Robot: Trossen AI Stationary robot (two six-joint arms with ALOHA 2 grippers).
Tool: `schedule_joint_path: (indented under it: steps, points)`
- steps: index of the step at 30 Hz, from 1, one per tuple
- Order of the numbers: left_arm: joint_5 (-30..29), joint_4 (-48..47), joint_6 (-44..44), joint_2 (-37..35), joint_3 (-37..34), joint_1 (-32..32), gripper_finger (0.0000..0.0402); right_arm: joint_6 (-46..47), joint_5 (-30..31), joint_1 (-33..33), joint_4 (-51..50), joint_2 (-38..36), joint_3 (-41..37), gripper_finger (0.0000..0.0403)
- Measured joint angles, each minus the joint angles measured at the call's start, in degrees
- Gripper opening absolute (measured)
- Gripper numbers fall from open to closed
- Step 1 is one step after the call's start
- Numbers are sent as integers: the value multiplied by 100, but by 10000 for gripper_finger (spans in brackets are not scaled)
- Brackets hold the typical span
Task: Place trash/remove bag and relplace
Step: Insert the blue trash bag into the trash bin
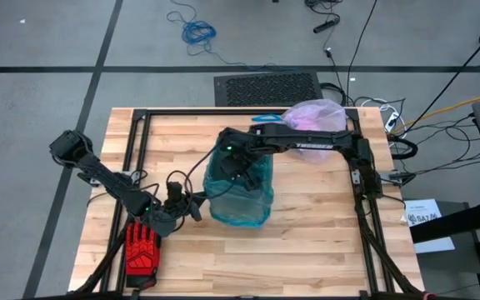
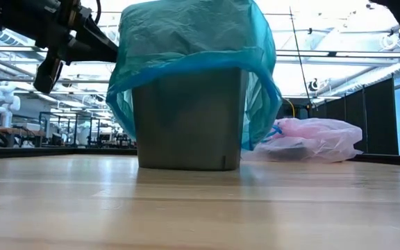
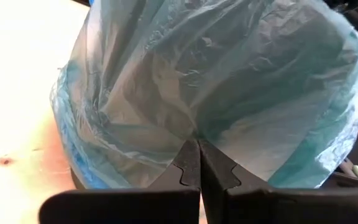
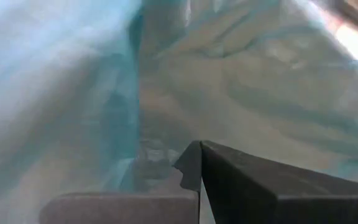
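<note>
I am watching the bin [image 2: 186, 118] up close, teal bag [image 2: 186, 42] draped over its rim. My right gripper [image 4: 199, 147], pinched together, is working inside that bag; left gripper [image 3: 199, 142] is closed just beside it. The pink bag [image 1: 315, 115] is lying behind. Next I judge: seating the liner down evenly.

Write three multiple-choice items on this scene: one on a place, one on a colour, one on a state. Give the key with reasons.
1. Where is the red glove?
A. table's near-left corner
B. inside the bin
C. beside the pink bag

2. What colour bag lines the bin?
A. black
B. teal-blue
C. yellow

3. How are the left gripper's fingers?
A. wide open
B. shut beside the teal bag
C. holding the glove

Key: 1 A, the high view shows it there, by the left arm. 2 B, teal film drapes the rim. 3 B, the left wrist view shows the tips closed beside teal film.
</note>
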Motion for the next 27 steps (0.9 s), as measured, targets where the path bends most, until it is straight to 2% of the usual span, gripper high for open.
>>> schedule_joint_path:
  steps: [6,17,23,27]
  points:
    - [-82,7,129,-117,0,-9,0,118,-5,-39,-291,509,-20,0]
    - [-365,-159,1077,-895,-2,-16,0,438,-62,-34,-390,562,-576,0]
    - [-641,-491,1020,-1049,-2,8,0,546,-66,-12,-137,557,-947,0]
    - [-613,-1102,173,-834,-2,260,0,545,-72,53,-91,559,-997,0]
